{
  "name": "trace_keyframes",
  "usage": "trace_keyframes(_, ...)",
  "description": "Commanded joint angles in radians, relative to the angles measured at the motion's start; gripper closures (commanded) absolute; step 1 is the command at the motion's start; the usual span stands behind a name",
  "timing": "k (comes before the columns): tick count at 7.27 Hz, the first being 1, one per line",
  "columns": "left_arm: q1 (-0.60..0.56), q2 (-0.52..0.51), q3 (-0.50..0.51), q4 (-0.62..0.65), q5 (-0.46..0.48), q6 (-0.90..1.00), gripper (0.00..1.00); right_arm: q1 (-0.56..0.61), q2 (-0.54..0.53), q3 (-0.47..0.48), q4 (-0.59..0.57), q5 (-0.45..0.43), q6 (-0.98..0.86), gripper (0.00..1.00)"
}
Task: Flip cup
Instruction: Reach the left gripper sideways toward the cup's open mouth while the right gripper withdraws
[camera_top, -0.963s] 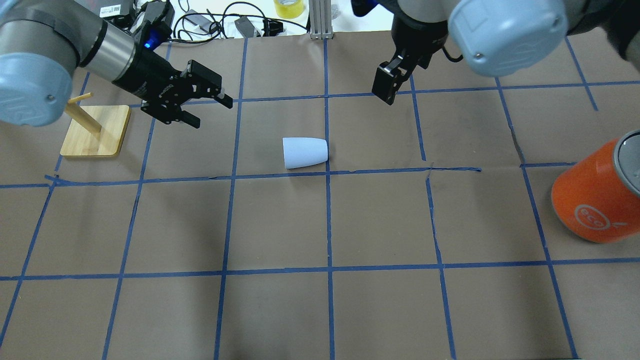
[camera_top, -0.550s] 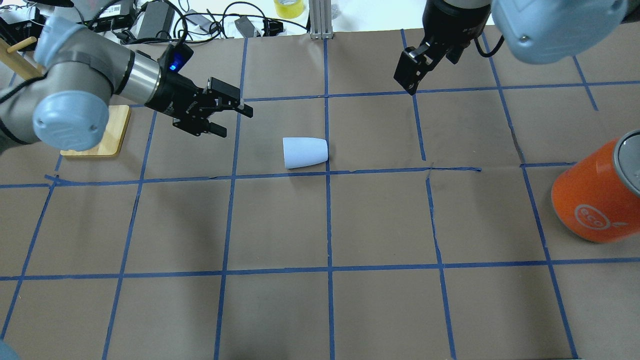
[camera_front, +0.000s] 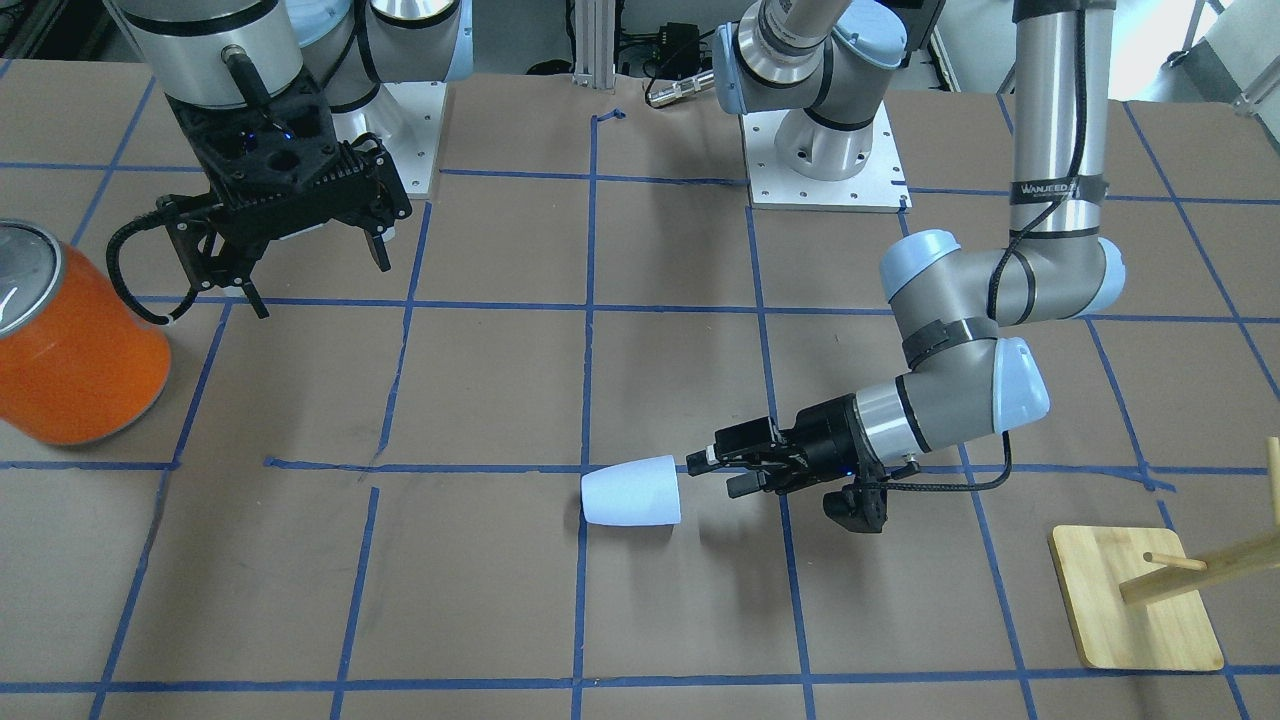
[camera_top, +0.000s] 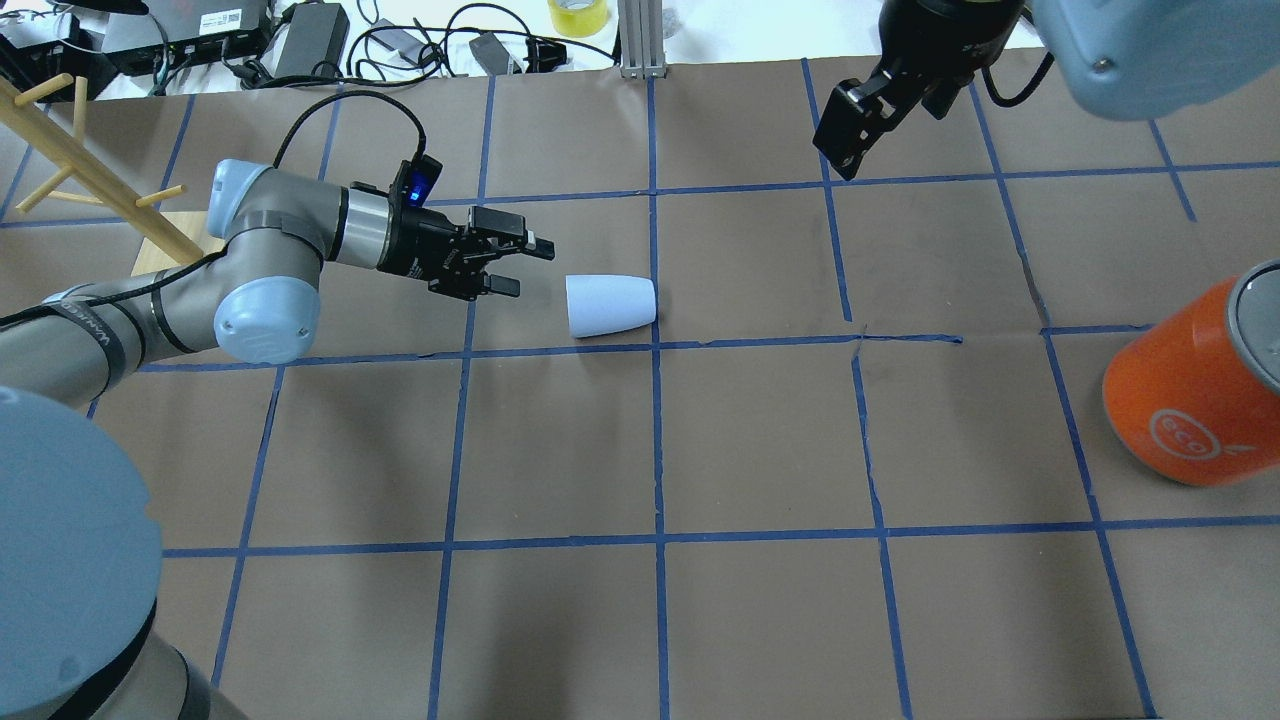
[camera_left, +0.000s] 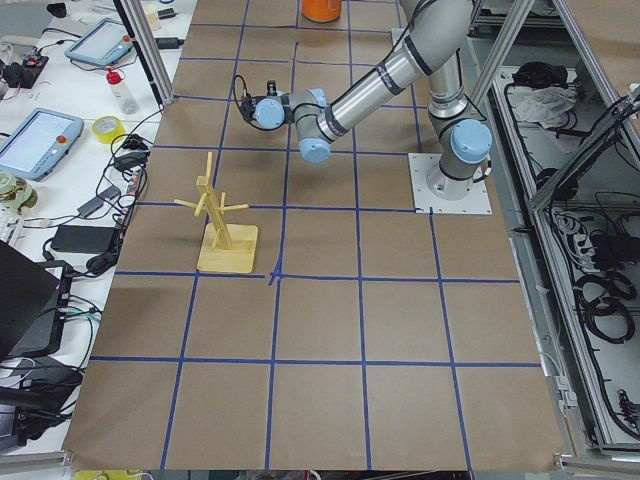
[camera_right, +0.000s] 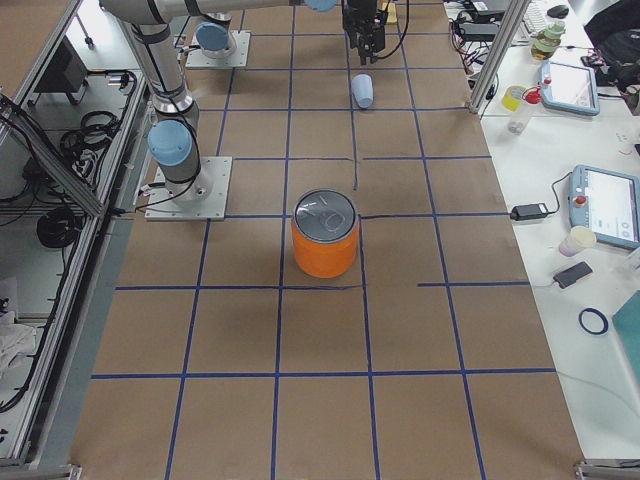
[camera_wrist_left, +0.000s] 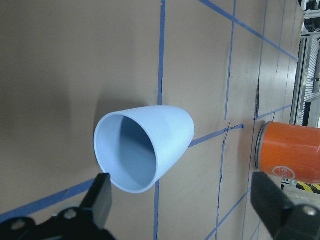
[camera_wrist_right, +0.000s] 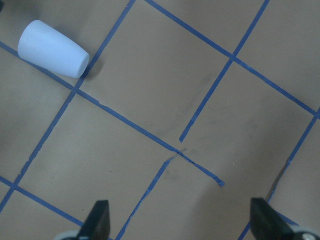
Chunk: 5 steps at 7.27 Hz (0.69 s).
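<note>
One table (camera_top: 760, 620), covered in brown paper and ruled into squares with blue tape, carries everything. The left arm (camera_top: 250, 300) reaches down over it from a raised elbow, its forearm sloping down to the wrist. The right arm (camera_front: 215, 50) stands raised at the far side and points down.

An orange can (camera_top: 1190, 400) with a silver top stands upright well beyond the left gripper's (camera_top: 528, 268) reach, far ahead of its fingertips and off to one side. It is much nearer the right gripper (camera_front: 318, 278), out to that gripper's side and clear of it. A wooden peg rack (camera_front: 1130, 600) on a square base stands behind the left gripper, back past the wrist and well away from the arm's elbow.

The right gripper hangs above bare paper with its two fingers spread wide and nothing between them. From its wrist camera the cup (camera_wrist_right: 52, 48) shows well away at the edge of the view.

The left gripper is held sideways, low over the paper, with its fingers parted and gripping nothing. The cup lies on its side directly ahead of those fingers. Its wide rim and bluish inside face the gripper, and its narrow rounded base points away. The rim sits just in front of the fingertips, with a small gap showing from overhead.
</note>
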Motion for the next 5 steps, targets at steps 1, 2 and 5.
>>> trace_keyframes(1, -0.014, -0.066, 0.001, 0.072, -0.006, -0.003, 0.0, -0.001, 0.001, 0.012, -0.01, 0.001, -0.002, 0.0)
trace_keyframes(2, -0.049, -0.083, 0.001, 0.098, -0.037, -0.026, 0.0, -0.003, 0.001, 0.015, -0.015, 0.001, -0.002, 0.0)
trace_keyframes(5, -0.083, -0.092, 0.003, 0.131, -0.061, -0.17, 0.01, -0.003, 0.001, 0.016, -0.018, 0.003, -0.004, 0.0)
